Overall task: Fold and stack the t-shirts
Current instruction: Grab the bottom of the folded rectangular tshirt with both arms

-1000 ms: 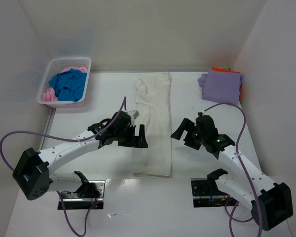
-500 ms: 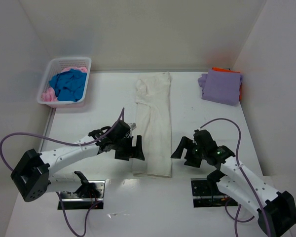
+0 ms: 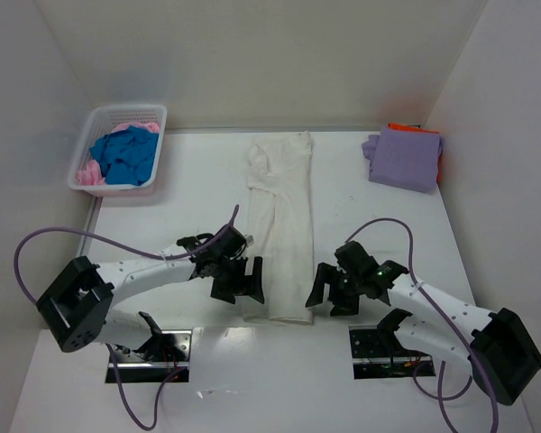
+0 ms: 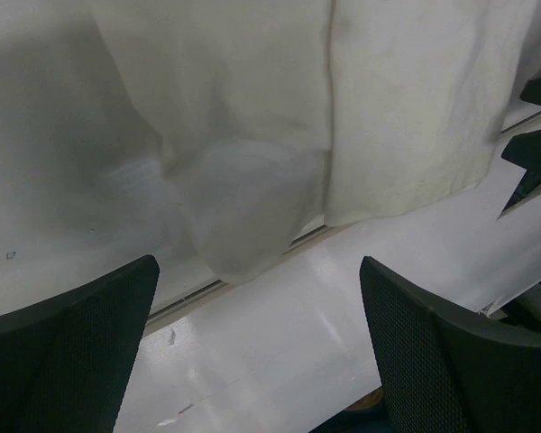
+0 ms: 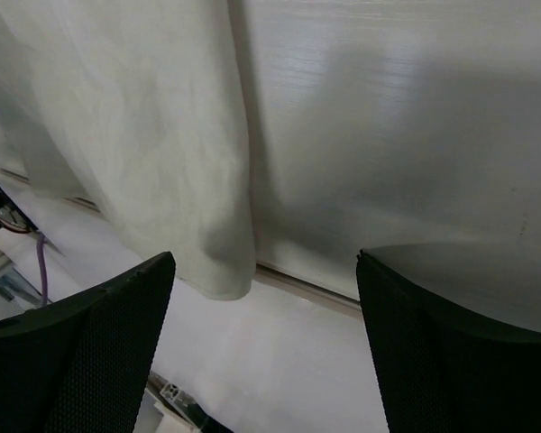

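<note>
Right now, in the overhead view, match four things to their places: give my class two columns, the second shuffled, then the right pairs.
Column one
1. cream-white t-shirt
2. lavender t-shirt
3. blue t-shirt
4. left gripper

Column two
A. folded, far right corner
B. inside the white basket, far left
C. open, beside a hem's near left corner
D. laid lengthwise down the middle

Pairs: 1-D, 2-A, 3-B, 4-C

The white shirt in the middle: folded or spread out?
Partly folded: the white shirt lies as a long narrow strip with a layer edge running down its length. It is not yet folded crosswise.
</note>
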`<state>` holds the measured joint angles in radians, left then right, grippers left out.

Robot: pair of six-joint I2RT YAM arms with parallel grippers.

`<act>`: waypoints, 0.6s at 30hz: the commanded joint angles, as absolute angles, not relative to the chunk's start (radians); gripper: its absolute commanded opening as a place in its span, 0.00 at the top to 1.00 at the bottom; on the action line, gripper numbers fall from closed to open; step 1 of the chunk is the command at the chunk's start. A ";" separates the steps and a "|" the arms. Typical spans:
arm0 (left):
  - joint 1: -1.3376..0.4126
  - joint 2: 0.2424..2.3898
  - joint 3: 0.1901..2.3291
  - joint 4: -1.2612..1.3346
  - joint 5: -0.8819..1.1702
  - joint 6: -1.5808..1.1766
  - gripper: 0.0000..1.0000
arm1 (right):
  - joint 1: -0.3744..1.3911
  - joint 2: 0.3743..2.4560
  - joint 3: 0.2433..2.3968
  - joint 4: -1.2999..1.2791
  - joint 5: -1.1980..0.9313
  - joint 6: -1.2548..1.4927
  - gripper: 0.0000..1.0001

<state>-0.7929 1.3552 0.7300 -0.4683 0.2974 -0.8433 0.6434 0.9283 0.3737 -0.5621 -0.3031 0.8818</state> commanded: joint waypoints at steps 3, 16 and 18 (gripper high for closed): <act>-0.796 1.387 0.724 -0.476 0.341 -0.844 0.00 | 0.686 0.982 0.430 -0.506 -0.302 0.888 0.18; -0.796 1.351 0.686 -0.485 0.339 -0.864 0.00 | 0.847 1.066 0.439 -0.416 -0.293 0.992 0.46; -0.796 1.341 0.677 -0.485 0.339 -0.864 0.00 | 0.847 1.066 0.439 -0.416 -0.293 1.003 0.51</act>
<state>-0.7929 1.3727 0.6930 -0.4732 0.3202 -0.8448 0.8322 1.0615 0.3946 -0.4603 -0.3035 0.9638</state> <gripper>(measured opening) 0.998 0.507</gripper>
